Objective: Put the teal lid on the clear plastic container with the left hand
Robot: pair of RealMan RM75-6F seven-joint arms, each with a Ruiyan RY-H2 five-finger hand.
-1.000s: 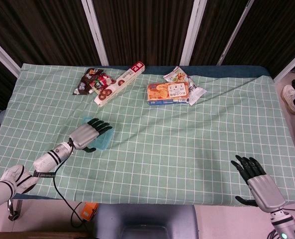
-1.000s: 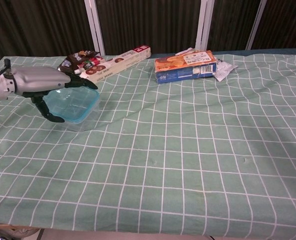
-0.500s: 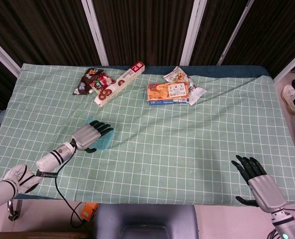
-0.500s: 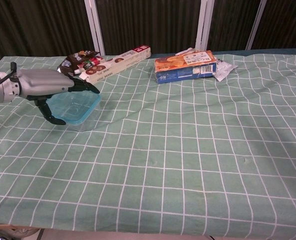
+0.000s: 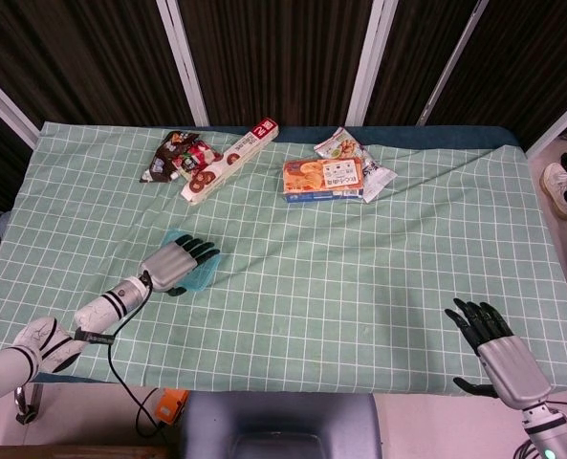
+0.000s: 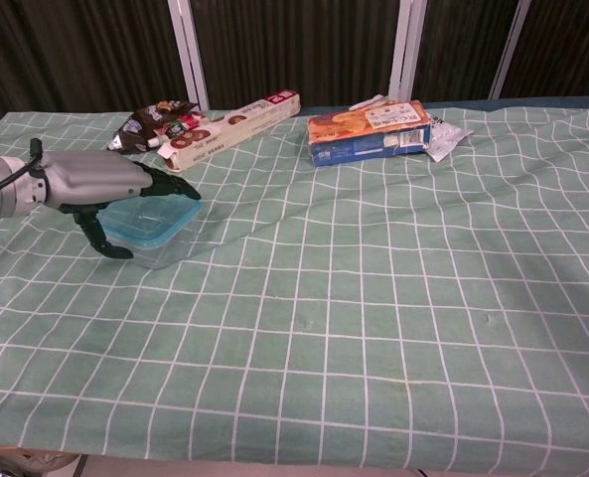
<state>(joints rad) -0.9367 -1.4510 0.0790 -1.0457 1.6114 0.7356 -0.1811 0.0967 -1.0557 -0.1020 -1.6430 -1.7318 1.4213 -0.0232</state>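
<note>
Pressing unevenly could leave the flat teal plastic lid (image 6: 155, 217) tilted or unseated on the clear rectangular plastic container (image 6: 161, 249), or skid both across the green checked tablecloth (image 6: 373, 298). Left hand (image 6: 115, 189) lies over the lid, fingers extended on top, thumb hooked below. Right hand (image 5: 498, 349) rests spread, empty, near table's front edge.

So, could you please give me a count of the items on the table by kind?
Snack packets: 2
Boxes: 2
Small wrapper: 1
Clear plastic container: 1
Teal lid: 1
Total: 7
</note>
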